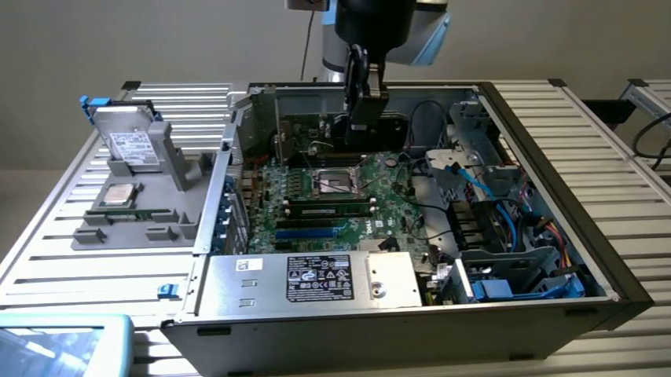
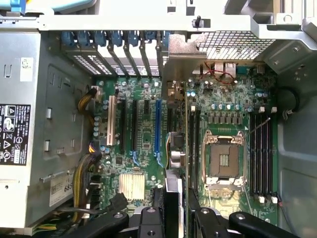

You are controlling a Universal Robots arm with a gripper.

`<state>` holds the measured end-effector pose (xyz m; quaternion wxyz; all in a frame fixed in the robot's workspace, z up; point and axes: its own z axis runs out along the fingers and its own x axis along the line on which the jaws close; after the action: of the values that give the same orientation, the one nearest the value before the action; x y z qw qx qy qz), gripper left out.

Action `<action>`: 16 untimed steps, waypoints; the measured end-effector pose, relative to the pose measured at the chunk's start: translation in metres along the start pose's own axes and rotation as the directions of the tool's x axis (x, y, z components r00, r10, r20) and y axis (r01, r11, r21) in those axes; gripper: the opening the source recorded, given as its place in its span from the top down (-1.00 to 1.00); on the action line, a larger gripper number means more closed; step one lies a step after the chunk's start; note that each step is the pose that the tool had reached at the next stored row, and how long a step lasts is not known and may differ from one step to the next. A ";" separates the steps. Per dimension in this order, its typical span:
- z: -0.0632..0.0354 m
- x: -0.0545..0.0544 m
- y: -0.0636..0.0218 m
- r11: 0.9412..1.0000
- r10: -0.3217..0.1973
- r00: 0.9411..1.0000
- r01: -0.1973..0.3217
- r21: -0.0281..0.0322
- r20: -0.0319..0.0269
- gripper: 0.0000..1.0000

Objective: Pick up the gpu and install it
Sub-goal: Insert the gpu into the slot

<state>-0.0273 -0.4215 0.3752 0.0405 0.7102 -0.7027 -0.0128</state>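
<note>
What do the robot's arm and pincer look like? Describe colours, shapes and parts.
The arm ends in a bulky black wrist housing beside a rounded grey and light-blue joint cap. The pincer is black, with slim linked fingers joined by round pivot bolts.

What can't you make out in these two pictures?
- Whether the gpu has reached a slot: in the exterior view its lower edge is lost among dark parts, and the wrist view sees it edge-on.
- The arm: cut off by the exterior view's top edge.
- Print on the white label: too small to read in both views.
</note>
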 end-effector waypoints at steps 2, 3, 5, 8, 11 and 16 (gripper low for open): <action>0.0001 0.000 0.0000 1.000 0.000 1.000 0.000 0.000 0.000 0.43; 0.0002 -0.001 0.0001 1.000 0.000 1.000 0.000 0.000 0.000 0.43; 0.0001 -0.005 0.0001 1.000 0.000 1.000 0.000 0.001 -0.004 0.43; 0.0002 -0.007 0.0006 1.000 0.001 1.000 -0.001 0.001 -0.006 0.43; 0.0015 -0.007 0.0018 1.000 0.001 1.000 -0.001 0.001 -0.006 0.43; 0.0076 -0.007 0.0061 1.000 0.001 1.000 -0.001 0.004 -0.009 0.43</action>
<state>-0.0341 -0.4143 0.3678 0.0424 0.7100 -0.7029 -0.0082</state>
